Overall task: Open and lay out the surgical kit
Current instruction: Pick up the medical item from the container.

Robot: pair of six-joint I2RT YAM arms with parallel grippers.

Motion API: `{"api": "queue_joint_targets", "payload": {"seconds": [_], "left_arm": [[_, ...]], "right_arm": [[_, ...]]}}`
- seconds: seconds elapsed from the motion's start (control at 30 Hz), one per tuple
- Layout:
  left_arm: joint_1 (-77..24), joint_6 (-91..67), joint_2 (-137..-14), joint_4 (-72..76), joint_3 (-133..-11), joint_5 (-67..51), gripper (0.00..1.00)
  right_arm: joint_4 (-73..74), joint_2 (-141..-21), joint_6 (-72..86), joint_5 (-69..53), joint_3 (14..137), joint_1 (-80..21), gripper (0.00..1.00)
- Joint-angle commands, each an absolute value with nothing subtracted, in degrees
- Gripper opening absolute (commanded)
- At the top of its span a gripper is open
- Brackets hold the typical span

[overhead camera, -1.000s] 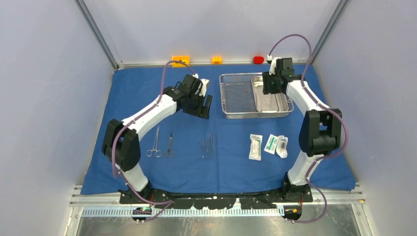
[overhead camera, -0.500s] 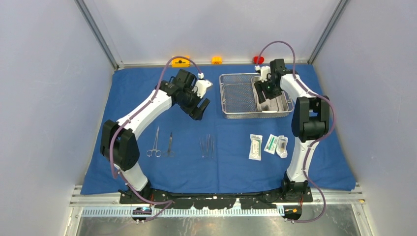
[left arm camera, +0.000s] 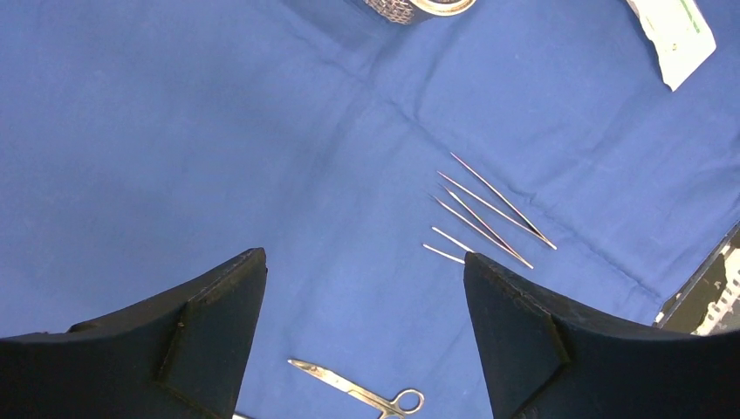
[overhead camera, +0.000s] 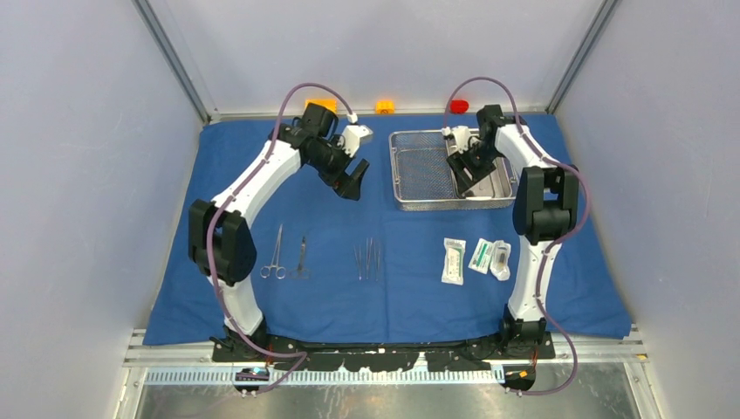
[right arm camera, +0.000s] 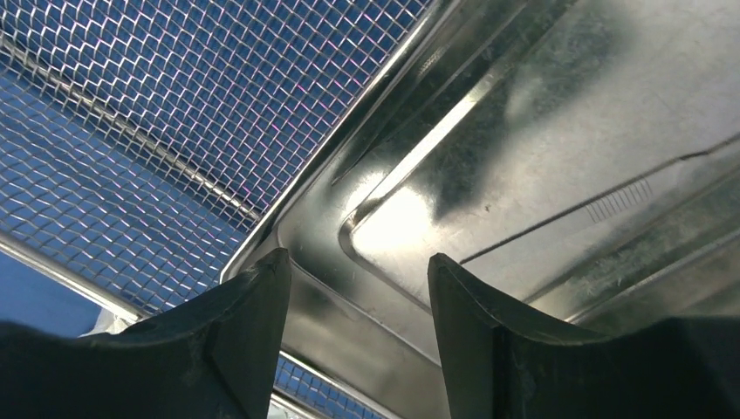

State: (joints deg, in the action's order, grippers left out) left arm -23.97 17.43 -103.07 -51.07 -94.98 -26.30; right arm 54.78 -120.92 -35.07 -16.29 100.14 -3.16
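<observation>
The blue cloth (overhead camera: 218, 175) lies spread flat over the table, and the kit is laid out across it. At the far side, right of centre, sits the wire-mesh basket (overhead camera: 421, 166), with the steel tray (overhead camera: 499, 186) lying inside its right half. The right gripper (right arm camera: 356, 257) is down over that tray, its two fingers set apart with a corner of the tray's rim showing between them. From here I can't tell whether either finger touches the metal, and nothing is pinched. The left gripper (left arm camera: 365, 257) hangs above bare cloth just left of the basket, spread wide with nothing in it. Nearer the arms' bases, a long ring-handled instrument (overhead camera: 274, 253) and a shorter ring-handled instrument (overhead camera: 302, 256) lie side by side on the left. The slim tweezers (overhead camera: 368, 260) lie in a small cluster near the middle. To their right, below the basket, three white packets (overhead camera: 481, 255) sit close together in a row. Beyond the cloth's far edge, against the back wall, are two orange blocks (overhead camera: 385, 106) and a red block (overhead camera: 458, 106).
</observation>
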Motion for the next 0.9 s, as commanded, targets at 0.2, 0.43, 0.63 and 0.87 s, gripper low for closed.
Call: {"api": "queue_joint_targets", "payload": {"seconds": [0.2,0.43,0.63,0.87], "left_arm": [[-18.0,21.1,-110.2,-54.8,-105.0,-31.4,0.87],[-15.7,20.1,-112.6,-53.4,-106.5,-32.3,0.88],[-15.6,19.1,-113.8,-53.3,-107.7,-33.4,0.89],[-15.5,19.2,-115.0,-54.3,-109.5,-33.8,0.89]], "right_arm": [[63.1,-126.9,-44.5,-21.5,108.8,-1.8,0.62],[66.1,-127.6,-49.1,-21.9,109.2,-2.1,0.63],[60.5,-126.8,-49.1,-17.3,104.8,-2.7,0.63],[54.6,-127.7,-49.6,-13.9,101.5,-3.2,0.61]]}}
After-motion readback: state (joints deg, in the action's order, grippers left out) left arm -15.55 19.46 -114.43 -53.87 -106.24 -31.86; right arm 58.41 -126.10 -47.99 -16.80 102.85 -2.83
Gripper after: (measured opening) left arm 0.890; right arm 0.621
